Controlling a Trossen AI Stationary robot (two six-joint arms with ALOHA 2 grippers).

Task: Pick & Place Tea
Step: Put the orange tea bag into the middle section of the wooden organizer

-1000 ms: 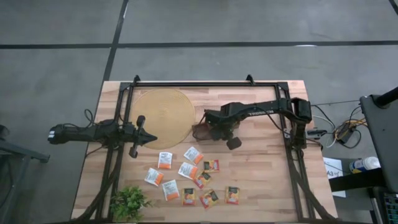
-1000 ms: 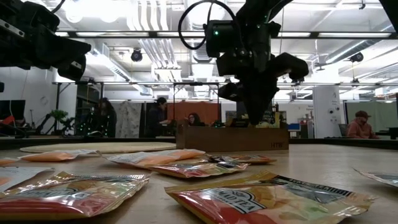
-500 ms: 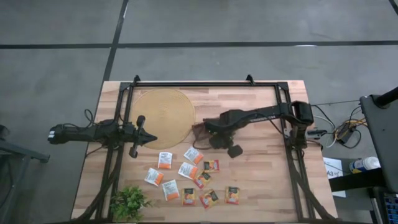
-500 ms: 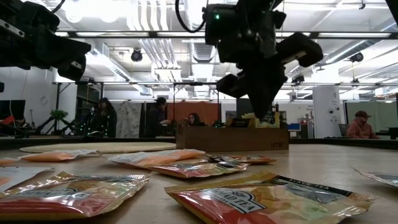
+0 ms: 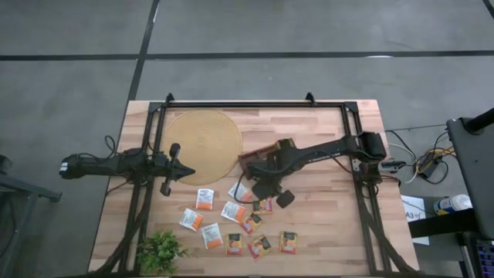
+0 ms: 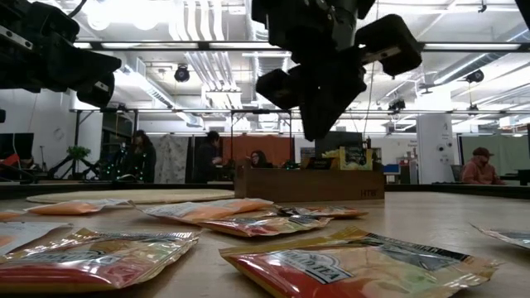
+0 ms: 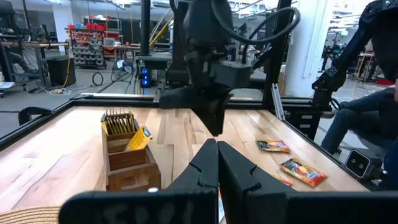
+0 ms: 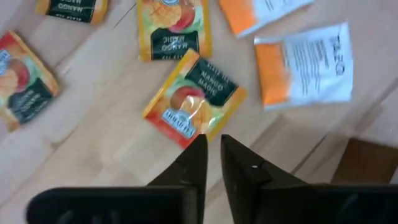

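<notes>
High view: I am working as two arms over a wooden table (image 5: 324, 224), with the tea spread across its near half.
Right gripper (image 5: 261, 188): I am hovering it over the loose sachets (image 5: 247, 220), just beside the wooden box (image 5: 258, 158), probably to line up on the next packet.
Right fingers (image 8: 198, 160): I am holding them a narrow slit apart with nothing between them; a green and yellow sachet (image 8: 194, 99) is lying flat on the wood directly ahead.
Left gripper (image 5: 185, 173): I am parking it at the table's left side, near the round mat (image 5: 202, 143), well clear of the work.
Left fingers (image 7: 208, 163): I am pressing them together on nothing.
Tea, loose: about ten sachets are lying flat between the box and the small plant (image 5: 160, 249), several overlapping; a white one with an orange patch (image 8: 305, 62) is lying near the green one.
Wooden box, contents: sachets are standing on edge in its far compartment (image 7: 118, 122), one yellow packet (image 7: 138, 138) is leaning in the next, and the nearest compartment is looking bare.
Judgement: most of the sorting is remaining.
</notes>
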